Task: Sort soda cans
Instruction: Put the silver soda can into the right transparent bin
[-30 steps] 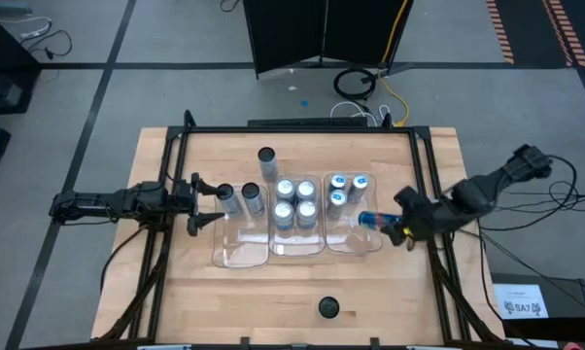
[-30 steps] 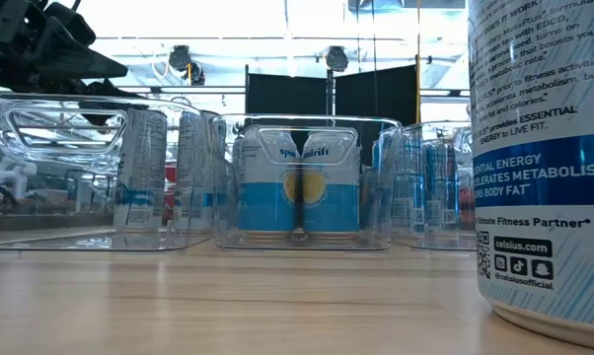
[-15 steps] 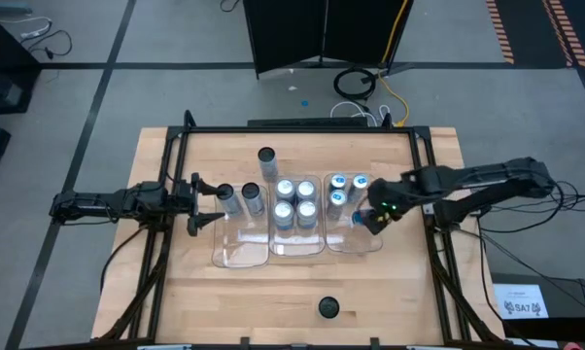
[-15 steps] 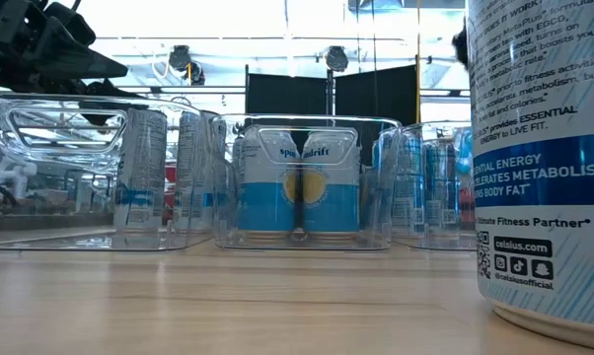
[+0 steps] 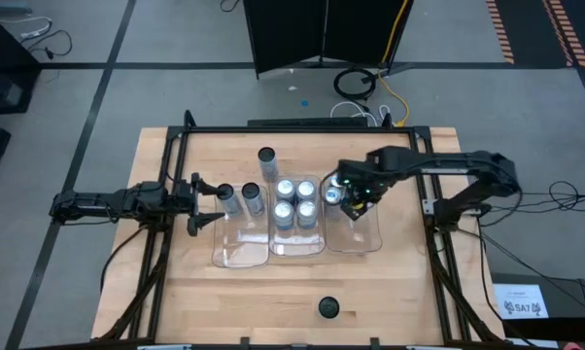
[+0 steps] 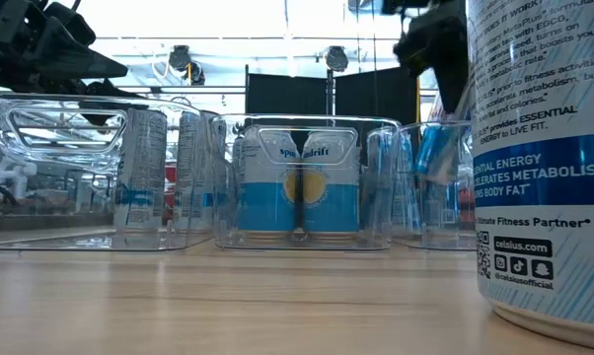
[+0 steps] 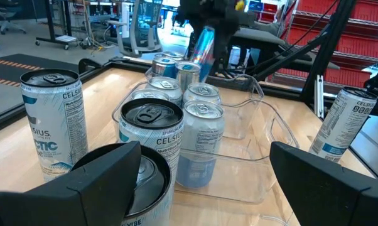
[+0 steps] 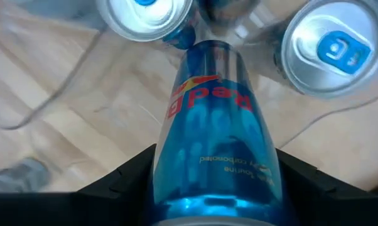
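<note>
My right gripper [image 5: 355, 197] hangs over the right clear tray [image 5: 370, 238], pointing down and shut on a blue soda can [image 8: 214, 132]. Below it, three cans with blue tabs [image 8: 330, 47] stand in that tray. The middle tray [image 5: 297, 248] holds several silver-topped cans [image 5: 294, 202]. Two dark-topped cans [image 5: 240, 198] stand at the far end of the left tray [image 5: 240, 251]. My left gripper [image 5: 210, 201] waits open at the table's left, level, facing those cans [image 7: 152, 116]. My right gripper pinches the blue can's round side [image 8: 176, 182] between its two fingers [image 8: 123, 176], near the can's upper end. The fingers come from above and point down. The can [image 7: 201, 47] hangs below them, tilted, clear of the tray floor, above the standing cans.
A lone dark-topped can [image 5: 265, 157] stands on the table beyond the trays. Another can [image 5: 328, 308] stands near the front edge, looming large in the low view [image 6: 544, 148]. Bare wood lies between the trays and the front edge.
My right gripper has carried the blue can from the table's right edge toward the left, to above the right tray. It has tipped to point down, so the can, which lay about level, now hangs nearly upright.
</note>
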### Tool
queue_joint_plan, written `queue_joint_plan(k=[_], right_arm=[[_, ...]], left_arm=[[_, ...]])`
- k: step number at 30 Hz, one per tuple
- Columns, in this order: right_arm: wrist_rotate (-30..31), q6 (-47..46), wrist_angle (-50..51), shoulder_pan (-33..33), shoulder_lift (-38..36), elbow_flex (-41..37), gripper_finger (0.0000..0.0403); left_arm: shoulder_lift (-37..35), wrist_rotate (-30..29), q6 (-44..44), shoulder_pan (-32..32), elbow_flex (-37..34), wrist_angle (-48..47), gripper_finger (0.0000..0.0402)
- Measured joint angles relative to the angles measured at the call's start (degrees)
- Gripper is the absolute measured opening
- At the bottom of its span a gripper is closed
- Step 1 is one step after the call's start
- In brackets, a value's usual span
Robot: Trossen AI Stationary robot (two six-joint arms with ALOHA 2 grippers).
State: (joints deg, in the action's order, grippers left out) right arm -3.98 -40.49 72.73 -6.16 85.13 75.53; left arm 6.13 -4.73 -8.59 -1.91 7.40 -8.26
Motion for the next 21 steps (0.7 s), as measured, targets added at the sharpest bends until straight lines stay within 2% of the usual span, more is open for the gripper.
queue_joint_plan(k=[10, 21], right_arm=[[1.87, 7.87, 4.05, -2.64, 11.21, 1.15, 0.0233], [5.13, 11.56, 4.74, -2.9, 12.93, 1.15, 0.0233]], left_arm=[[0.0, -0.02, 0.0, 0.0, 0.01, -0.01, 0.0363], [0.0, -0.01, 0.01, 0.0, 0.01, -0.01, 0.0363]])
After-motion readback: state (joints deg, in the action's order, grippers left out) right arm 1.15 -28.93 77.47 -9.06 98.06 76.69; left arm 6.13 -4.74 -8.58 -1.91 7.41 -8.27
